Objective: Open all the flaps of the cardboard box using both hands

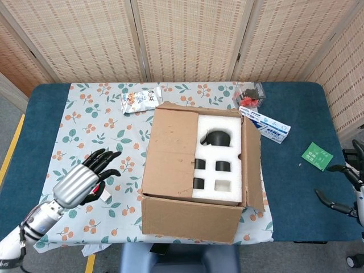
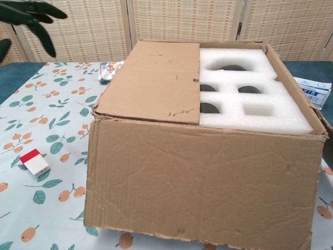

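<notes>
The cardboard box stands mid-table. Its left flap lies flat over the left half; the right flap hangs down the outside. White foam with dark cut-outs shows inside. My left hand hovers left of the box with fingers spread, holding nothing; its dark fingertips show at the chest view's top left. My right hand is at the far right edge, only dark fingers showing, apart and empty.
A small red-and-white box lies beside my left hand. A snack bag, a red-and-black item, a blue-white carton and a green card lie on the table. Woven screens stand behind.
</notes>
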`<state>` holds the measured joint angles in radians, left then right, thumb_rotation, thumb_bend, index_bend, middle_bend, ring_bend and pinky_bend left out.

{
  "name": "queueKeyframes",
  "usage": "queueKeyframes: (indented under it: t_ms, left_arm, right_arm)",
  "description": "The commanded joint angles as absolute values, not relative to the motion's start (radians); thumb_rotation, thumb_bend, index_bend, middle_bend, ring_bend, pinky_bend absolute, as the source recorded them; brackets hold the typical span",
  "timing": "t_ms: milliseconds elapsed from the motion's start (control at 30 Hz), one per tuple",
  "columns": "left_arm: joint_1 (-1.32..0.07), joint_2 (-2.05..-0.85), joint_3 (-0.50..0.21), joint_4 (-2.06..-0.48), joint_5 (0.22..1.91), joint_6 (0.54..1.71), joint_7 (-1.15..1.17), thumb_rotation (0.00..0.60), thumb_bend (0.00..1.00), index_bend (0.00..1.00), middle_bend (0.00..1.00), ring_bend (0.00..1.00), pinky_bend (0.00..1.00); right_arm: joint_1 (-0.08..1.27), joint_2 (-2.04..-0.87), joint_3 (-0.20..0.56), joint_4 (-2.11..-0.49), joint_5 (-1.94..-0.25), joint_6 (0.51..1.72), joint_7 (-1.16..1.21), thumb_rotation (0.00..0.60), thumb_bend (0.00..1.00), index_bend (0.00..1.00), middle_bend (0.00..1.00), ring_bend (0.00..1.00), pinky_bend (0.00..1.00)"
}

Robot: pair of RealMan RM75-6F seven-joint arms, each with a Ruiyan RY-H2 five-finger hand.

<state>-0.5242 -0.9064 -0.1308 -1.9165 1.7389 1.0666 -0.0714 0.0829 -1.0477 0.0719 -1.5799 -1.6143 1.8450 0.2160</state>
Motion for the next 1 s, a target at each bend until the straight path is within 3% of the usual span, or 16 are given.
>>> queueKeyframes:
  t_ms: [33,233,400,567,1000]
  left_arm:
    - [-0.658,-0.920,-0.202,-1.951,1.650,0.918,-0.034,0.600,0.86,0.37,0.00,0.00,0.00]
    - [-0.803,-0.976,-0.267,-1.918,1.508,0.763,0.014,0.600,0.94,0.39,0.00,0.00,0.00]
    - [-0.887,-1.051,-0.308,-1.871,1.445,0.726,-0.003,0.600,0.98,0.43,0.00,0.00,0.00]
    - [-0.951,-1.111,-0.311,-1.809,1.400,0.684,-0.005,0.600,1.00,0.47,0.00,0.00,0.00]
    - [-1.110,-1.324,-0.306,-1.596,1.345,0.608,-0.030,0.600,1.00,0.44,0.00,0.00,0.00]
  right_arm:
    - [0.063,-1.031,0.089,-1.572,-1.596,1.855,0.260,0.308,0.30,0.41,0.00,0.00,0.00]
    - [0.058,-1.007,0.101,-1.561,-1.566,1.811,0.326,0.309,0.30,0.41,0.00,0.00,0.00]
    - [0.068,-0.990,0.107,-1.553,-1.555,1.763,0.386,0.307,0.30,0.41,0.00,0.00,0.00]
    - [0.072,-0.976,0.119,-1.546,-1.536,1.731,0.429,0.307,0.30,0.40,0.00,0.00,0.00]
    - [0.060,-0.936,0.157,-1.477,-1.474,1.678,0.635,0.307,0.30,0.40,0.00,0.00,0.00]
